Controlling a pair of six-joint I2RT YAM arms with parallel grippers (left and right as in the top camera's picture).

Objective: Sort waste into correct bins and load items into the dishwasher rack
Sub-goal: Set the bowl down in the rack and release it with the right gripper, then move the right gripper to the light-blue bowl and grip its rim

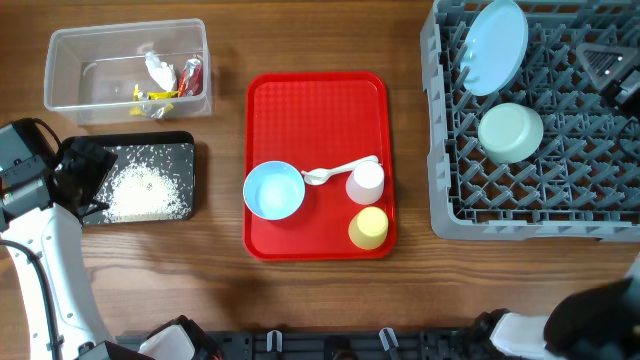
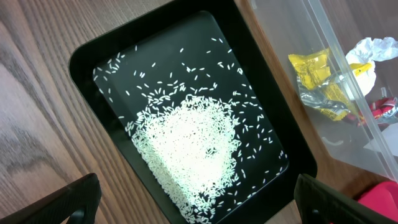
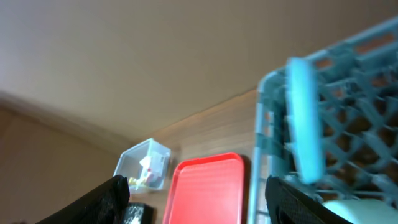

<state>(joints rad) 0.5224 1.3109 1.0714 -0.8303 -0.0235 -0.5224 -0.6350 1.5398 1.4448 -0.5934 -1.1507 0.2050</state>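
The black tray (image 1: 186,148) holds a heap of white rice (image 1: 148,192); the left wrist view shows the rice (image 2: 193,149) in the tray (image 2: 273,112). The clear tub (image 1: 70,50) holds tissue (image 1: 158,70) and yellow and red wrappers (image 1: 185,78). On the red tray (image 1: 315,110) stand a pale blue bowl (image 1: 274,190), a white spoon (image 1: 335,172), a white cup (image 1: 365,183) and a yellow cup (image 1: 368,227). The grey rack (image 1: 440,120) holds a plate (image 1: 495,45) and a bowl (image 1: 510,132). My left gripper (image 1: 85,178) is open above the black tray. My right gripper (image 3: 196,202) is open and empty, over the rack's far right.
The red tray lies between the bins on the left and the rack on the right. Bare wood table (image 1: 230,290) runs along the front. The right wrist view shows the rack wall (image 3: 267,124), the red tray (image 3: 205,186) and the clear tub (image 3: 143,163).
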